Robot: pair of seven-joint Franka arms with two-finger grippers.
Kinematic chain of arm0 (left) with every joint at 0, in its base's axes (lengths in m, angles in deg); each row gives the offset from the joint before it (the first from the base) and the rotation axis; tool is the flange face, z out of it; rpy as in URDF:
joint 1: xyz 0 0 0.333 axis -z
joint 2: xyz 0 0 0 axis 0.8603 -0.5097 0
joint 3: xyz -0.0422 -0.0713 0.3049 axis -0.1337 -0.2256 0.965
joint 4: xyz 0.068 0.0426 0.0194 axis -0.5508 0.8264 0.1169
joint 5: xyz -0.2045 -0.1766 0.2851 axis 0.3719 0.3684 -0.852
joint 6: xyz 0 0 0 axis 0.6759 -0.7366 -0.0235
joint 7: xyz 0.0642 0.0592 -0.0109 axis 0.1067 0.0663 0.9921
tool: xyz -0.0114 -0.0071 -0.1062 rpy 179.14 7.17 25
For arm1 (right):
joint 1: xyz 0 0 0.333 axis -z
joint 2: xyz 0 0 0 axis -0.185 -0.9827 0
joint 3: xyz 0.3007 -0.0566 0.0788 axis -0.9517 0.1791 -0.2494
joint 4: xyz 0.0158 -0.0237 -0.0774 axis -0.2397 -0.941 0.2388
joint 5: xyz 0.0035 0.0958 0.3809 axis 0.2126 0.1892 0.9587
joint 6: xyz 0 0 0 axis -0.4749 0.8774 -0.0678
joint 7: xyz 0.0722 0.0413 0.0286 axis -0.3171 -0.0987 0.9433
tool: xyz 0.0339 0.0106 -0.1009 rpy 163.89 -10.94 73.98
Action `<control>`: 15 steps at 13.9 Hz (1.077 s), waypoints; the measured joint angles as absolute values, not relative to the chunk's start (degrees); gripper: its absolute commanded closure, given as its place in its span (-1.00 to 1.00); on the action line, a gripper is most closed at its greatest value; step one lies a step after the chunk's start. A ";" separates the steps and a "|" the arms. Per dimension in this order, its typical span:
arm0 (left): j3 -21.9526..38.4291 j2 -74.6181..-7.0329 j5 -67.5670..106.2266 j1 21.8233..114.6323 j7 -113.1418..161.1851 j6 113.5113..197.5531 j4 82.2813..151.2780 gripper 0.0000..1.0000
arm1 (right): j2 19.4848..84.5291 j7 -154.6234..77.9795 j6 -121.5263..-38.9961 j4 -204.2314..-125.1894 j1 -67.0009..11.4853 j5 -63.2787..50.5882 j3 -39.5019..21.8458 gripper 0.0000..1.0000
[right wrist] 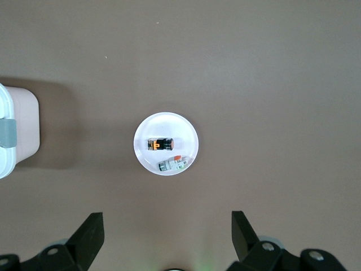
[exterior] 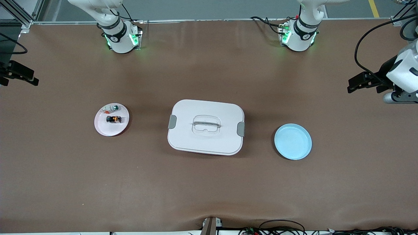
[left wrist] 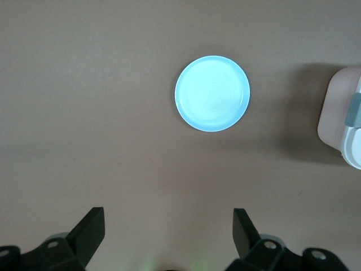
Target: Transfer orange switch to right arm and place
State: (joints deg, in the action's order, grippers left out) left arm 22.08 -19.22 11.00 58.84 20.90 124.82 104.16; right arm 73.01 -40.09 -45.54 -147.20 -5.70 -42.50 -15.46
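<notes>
A: Containers on the brown desk (exterior: 209,189): three. A round white plate (exterior: 103,128) toward the right arm's end; a closed white rectangular box with grey side latches and a clear handle on its lid (exterior: 205,126) at the desk's middle; a round pale-blue plate (exterior: 293,141) toward the left arm's end.

B: Contents?

A: White plate holds two small parts. One is the orange switch (exterior: 113,119), a tiny black block with an orange middle, lying near the plate's centre. The other is a whitish-silver small part with red and green bits (exterior: 111,108), lying just beside the switch at the plate's rim, on the side toward the robot bases. Blue plate holds nothing. Box interior is hidden by the lid.

B: Grippers?

A: Right gripper (right wrist: 167,240) hangs high over the desk's edge at the right arm's end, fingers (right wrist: 92,232) spread wide, nothing between them. In the right wrist view the white plate and the switch lie well below it, well apart from the fingers. Left gripper (left wrist: 168,240) hangs high over the desk's edge at the left arm's end, fingers (left wrist: 91,231) likewise spread wide and empty; the blue plate lies below it, with a corner of the box at the view's border.

B: Counts?

A: Plates, two. Box, one. Small parts, two. Orange switches, one. Both arms move slowly.
</notes>
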 measured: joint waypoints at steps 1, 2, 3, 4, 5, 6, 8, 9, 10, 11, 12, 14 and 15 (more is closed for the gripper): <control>22.08 -19.31 10.99 58.88 20.90 124.79 104.15 -1.00 | 73.33 -40.10 -45.84 -147.49 -6.10 -42.50 -15.47 -1.00; 22.08 -19.32 10.99 58.89 20.90 124.74 104.12 -1.00 | 73.54 -40.13 -46.23 -147.70 -6.40 -42.50 -15.41 -1.00; 22.08 -19.32 10.99 58.90 20.90 124.66 104.03 -1.00 | 73.59 -40.13 -46.39 -147.75 -6.45 -42.50 -15.25 -1.00; 22.08 -19.32 10.99 58.90 20.90 124.60 103.94 -1.00 | 73.59 -40.13 -46.40 -147.76 -6.44 -42.50 -14.93 -1.00; 22.08 -19.32 10.99 58.90 20.90 124.55 103.86 -1.00 | 73.59 -40.13 -46.40 -147.77 -6.44 -42.50 -14.61 -1.00; 22.08 -19.32 10.99 58.91 20.89 124.50 103.77 -1.00 | 73.59 -40.13 -46.40 -147.77 -6.44 -42.58 -14.41 -1.00; 22.08 -19.32 10.99 58.95 20.89 124.38 103.63 -1.00 | 73.60 -40.35 -46.26 -147.77 -6.45 -42.61 -14.22 -1.00; 22.07 -19.32 10.99 58.97 20.89 124.33 103.60 -1.00 | 73.60 -40.49 -46.02 -147.77 -6.54 -42.58 -13.71 -1.00; 22.07 -19.32 10.99 58.98 20.89 124.31 103.59 -1.00 | 73.60 -40.49 -45.93 -147.77 -6.83 -42.52 -12.63 -1.00; 22.07 -19.32 10.99 59.00 20.89 124.30 103.59 -1.00 | 73.60 -40.47 -45.91 -147.78 -7.41 -42.47 -11.30 -1.00; 22.07 -19.32 10.99 59.01 20.89 124.30 103.58 -1.00 | 73.61 -40.44 -45.92 -147.78 -8.14 -42.42 -10.13 -1.00; 22.07 -19.32 10.98 59.02 20.89 124.29 103.56 -1.00 | 73.61 -40.44 -45.93 -147.77 -9.33 -42.40 -8.98 -1.00; 22.07 -19.32 10.98 59.02 20.89 124.29 103.56 -1.00 | 73.61 -40.45 -45.95 -147.77 -9.62 -42.39 -8.92 -1.00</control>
